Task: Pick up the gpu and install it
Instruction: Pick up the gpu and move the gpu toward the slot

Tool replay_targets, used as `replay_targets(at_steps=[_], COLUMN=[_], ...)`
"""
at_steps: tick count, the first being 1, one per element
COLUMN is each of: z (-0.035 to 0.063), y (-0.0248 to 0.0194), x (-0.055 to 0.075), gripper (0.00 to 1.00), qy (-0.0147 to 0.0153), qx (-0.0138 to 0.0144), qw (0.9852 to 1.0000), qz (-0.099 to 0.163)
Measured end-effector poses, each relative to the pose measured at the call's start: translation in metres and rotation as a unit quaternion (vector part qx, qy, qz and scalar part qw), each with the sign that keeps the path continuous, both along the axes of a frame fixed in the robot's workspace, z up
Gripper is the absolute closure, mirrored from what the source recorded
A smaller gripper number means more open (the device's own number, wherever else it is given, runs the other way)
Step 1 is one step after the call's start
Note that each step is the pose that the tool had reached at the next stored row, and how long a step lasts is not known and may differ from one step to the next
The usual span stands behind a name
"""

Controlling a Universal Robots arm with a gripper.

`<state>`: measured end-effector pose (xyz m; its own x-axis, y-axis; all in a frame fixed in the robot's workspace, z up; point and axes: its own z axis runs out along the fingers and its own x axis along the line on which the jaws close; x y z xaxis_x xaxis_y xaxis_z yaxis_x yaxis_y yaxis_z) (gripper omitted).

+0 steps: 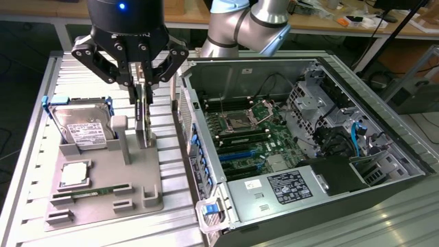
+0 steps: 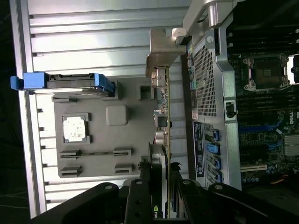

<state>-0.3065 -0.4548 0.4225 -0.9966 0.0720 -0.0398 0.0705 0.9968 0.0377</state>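
One ribbed metal table (image 1: 34,170), cluttered bench (image 1: 185,13) behind, jaws tight on upright gpu (image 1: 143,121)

**Camera placement: one overhead view, one on the wrist**

The exterior camera is sitting high and off the arm, looking steeply down across the slatted table (image 1: 89,67) (image 2: 93,42). It is taking in the whole station at middle range. The grey fixture tray (image 1: 103,175) (image 2: 135,130) is lying toward the exterior view's left and the open computer case (image 1: 188,110) (image 2: 208,88) toward its right, with benches running beyond the table's far edge. The gripper (image 1: 141,90) (image 2: 162,186) is hanging close to this lens.

The wrist camera is riding on the arm and looking along the fingers (image 2: 139,200) down at the tray from close range. Both views are sharing the gpu (image 1: 144,123) (image 2: 163,116) standing on edge, the hard drive (image 1: 86,128) (image 2: 65,80), the tray and the case's perforated wall.
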Motion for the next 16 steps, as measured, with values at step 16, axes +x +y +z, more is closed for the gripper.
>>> replay_targets(at_steps=[16], z=[0.0001], y=[0.0], x=[0.0098], gripper=[0.73], qy=[0.0003], qx=[-0.0001], qw=[1.0], qz=[0.0])
